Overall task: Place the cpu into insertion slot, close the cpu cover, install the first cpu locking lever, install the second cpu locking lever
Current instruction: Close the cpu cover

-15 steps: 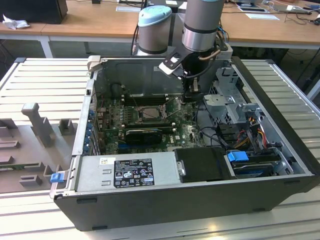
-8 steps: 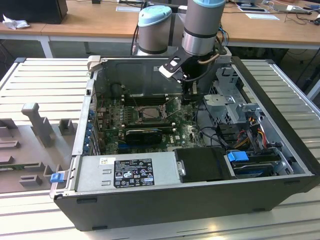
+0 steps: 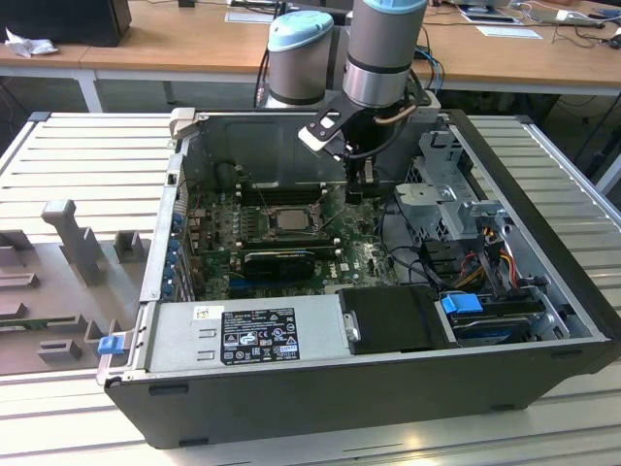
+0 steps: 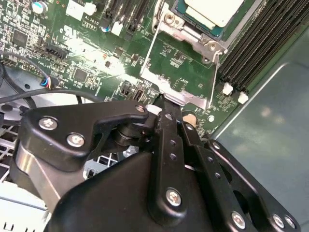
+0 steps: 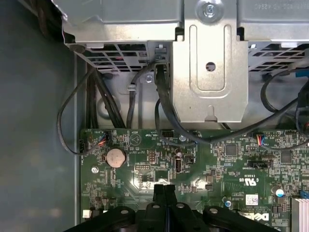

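Note:
The cpu (image 3: 289,217) (image 4: 212,8), pale metal on top, lies seated in the insertion slot (image 4: 192,33) on the green board inside the open computer case. The cpu cover (image 4: 179,72), a thin silver frame, stands swung open off the chip toward me, and the board shows through its cut-out. My gripper (image 3: 357,190) (image 4: 170,107) (image 5: 164,187) hangs to the exterior view's right of the chip. It is shut, with its black fingertips (image 4: 166,113) pressed together right at the tab on the cover's free edge. I cannot tell whether they touch that tab.
A grey power-supply box (image 3: 247,330) and a black block (image 3: 393,318) line the case front. A metal drive cage (image 3: 448,199) (image 5: 210,63) with black cables (image 5: 166,111) stands beside the gripper. Long black memory slots (image 4: 256,43) flank the socket, with the case wall (image 4: 270,125) beyond.

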`<state>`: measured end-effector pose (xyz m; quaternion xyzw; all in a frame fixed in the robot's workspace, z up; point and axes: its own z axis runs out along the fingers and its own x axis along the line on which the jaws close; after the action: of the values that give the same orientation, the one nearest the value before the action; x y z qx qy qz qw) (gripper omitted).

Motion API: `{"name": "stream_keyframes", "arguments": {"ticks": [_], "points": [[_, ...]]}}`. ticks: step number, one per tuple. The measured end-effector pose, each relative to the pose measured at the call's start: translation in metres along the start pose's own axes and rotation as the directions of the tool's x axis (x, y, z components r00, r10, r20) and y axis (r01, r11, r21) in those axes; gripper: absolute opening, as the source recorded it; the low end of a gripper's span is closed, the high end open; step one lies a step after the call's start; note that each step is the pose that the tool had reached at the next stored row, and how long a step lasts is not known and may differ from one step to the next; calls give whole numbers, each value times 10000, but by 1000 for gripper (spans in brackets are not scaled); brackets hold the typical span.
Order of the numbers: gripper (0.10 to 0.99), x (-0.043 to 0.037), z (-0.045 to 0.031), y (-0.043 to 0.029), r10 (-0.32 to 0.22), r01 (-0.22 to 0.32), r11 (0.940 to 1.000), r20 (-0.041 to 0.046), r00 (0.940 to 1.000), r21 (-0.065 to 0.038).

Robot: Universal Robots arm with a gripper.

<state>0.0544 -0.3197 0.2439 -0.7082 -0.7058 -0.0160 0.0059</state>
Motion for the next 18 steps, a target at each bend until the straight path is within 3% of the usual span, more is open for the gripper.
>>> {"name": "stream_keyframes", "arguments": {"ticks": [18], "points": [[106,0,0,-47,0,0,10000,0,10000,0]]}}
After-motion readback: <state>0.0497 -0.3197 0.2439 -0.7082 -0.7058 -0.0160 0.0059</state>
